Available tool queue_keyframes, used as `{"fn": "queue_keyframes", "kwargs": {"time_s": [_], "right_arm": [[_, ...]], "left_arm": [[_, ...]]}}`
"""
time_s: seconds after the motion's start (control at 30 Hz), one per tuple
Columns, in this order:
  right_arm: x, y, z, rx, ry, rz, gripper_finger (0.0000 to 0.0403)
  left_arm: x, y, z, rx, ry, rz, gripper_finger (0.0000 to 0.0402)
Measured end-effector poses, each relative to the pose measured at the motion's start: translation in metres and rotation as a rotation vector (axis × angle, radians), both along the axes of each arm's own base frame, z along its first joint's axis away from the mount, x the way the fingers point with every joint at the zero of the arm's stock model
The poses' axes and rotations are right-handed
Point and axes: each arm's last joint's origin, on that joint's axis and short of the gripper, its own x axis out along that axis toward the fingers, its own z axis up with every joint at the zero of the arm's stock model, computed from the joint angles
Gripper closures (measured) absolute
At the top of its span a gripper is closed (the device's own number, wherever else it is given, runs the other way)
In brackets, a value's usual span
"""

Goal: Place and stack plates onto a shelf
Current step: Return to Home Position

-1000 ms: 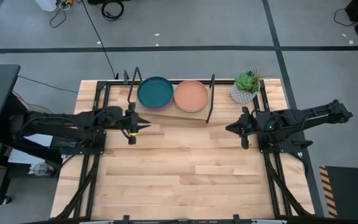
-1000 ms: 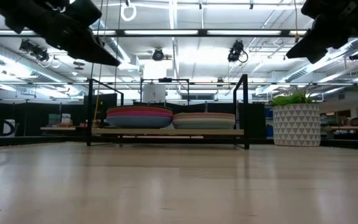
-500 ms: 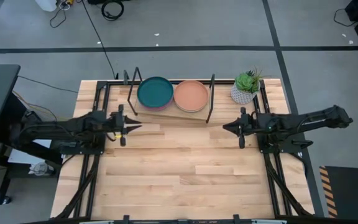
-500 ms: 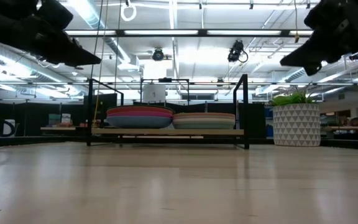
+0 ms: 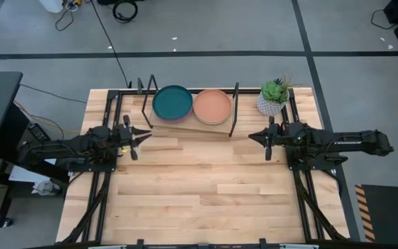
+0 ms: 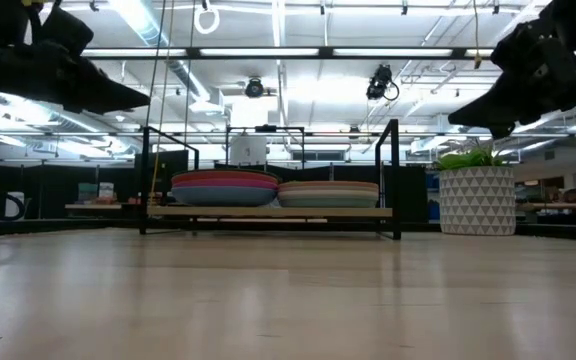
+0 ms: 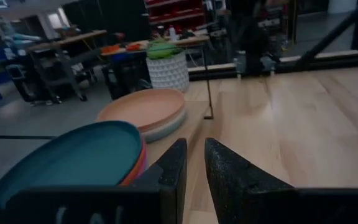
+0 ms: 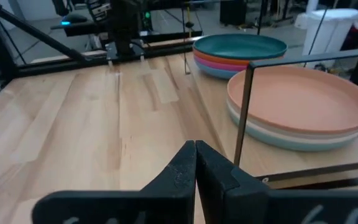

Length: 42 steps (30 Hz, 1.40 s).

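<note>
High view: the left claw (image 5: 146, 134) and the right claw (image 5: 251, 137) hover over the counter (image 5: 206, 187), both clear of the shelf (image 5: 216, 128) and its two plate stacks.

Left wrist view: fingers slightly parted, empty, teal plate (image 7: 73, 155) just ahead.

Right wrist view: fingers pressed together, empty, tan plate (image 8: 303, 99) nearby.

A robotics lab or workshop — a grey floor (image 5: 206, 69) crossed by dark tape lines (image 5: 185, 54), loose cables (image 5: 119, 10) lying beyond the tabletop's (image 5: 206, 187) far edge, hazard striping (image 5: 366, 207) off its near right corner — with ceiling strip lights (image 6: 268, 52) overhead and cluttered workbenches (image 7: 67, 46) behind.
</note>
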Motion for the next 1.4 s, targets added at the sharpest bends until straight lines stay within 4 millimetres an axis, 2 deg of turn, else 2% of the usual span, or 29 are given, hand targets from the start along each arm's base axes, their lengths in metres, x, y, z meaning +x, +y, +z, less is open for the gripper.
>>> {"fn": "queue_keyframes", "kwargs": {"time_s": [0.33, 0.57, 0.83, 1.07, 1.4], "right_arm": [[-0.005, -0.008, -0.017, -0.048, -0.047, 0.013, 0.0392], [-0.008, -0.015, -0.022, -0.033, -0.053, -0.05, 0.0391], [-0.01, -0.015, -0.031, 0.027, -0.069, 0.011, 0.0391], [-0.01, -0.014, -0.03, 0.097, -0.087, 0.049, 0.0391], [-0.01, -0.016, -0.026, 0.075, -0.123, 0.004, 0.0391]], "left_arm": [[-0.008, -0.001, 0.004, 0.008, -0.1, 0.009, 0.0339], [-0.009, -0.001, 0.003, 0.01, -0.082, 0.007, 0.0351], [-0.009, -0.003, 0.002, 0.003, -0.076, -0.063, 0.0363], [-0.008, -0.004, -0.003, -0.04, -0.032, -0.088, 0.0373], [-0.008, -0.014, -0.006, -0.069, -0.012, -0.204, 0.0392]]}}
